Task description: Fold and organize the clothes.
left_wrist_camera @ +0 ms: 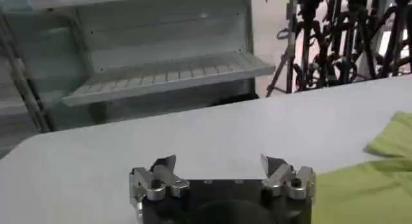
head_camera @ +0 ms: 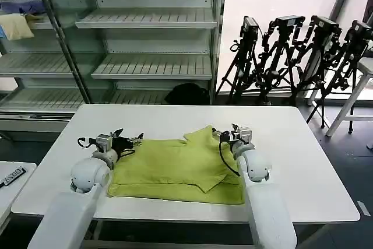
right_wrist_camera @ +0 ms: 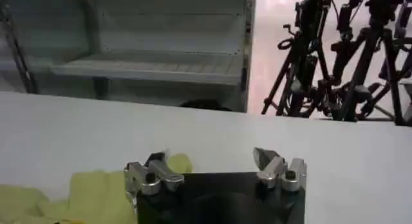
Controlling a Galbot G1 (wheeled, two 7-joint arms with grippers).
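Note:
The clothes (head_camera: pixel 175 170), a lime yellow-green shirt, lie partly folded on the white table (head_camera: pixel 303 161), with a folded-over flap and a raised corner near the far right edge. My left gripper (head_camera: pixel 127 140) hovers at the shirt's far left corner, open with nothing between its fingers. In the left wrist view the gripper (left_wrist_camera: pixel 219 164) stands over bare table, the clothes (left_wrist_camera: pixel 367 186) off to one side. My right gripper (head_camera: pixel 226 132) is open at the shirt's far right corner. In the right wrist view the gripper (right_wrist_camera: pixel 209 159) has the clothes (right_wrist_camera: pixel 90 193) beside one finger.
Metal shelving (head_camera: pixel 151 39) stands behind the table; a pale yellow cloth (head_camera: pixel 16 26) and a blue-purple cloth (head_camera: pixel 23 7) lie on a left shelf. Several black tripods (head_camera: pixel 297 56) stand at the back right. A white stool (head_camera: pixel 355 97) is at far right.

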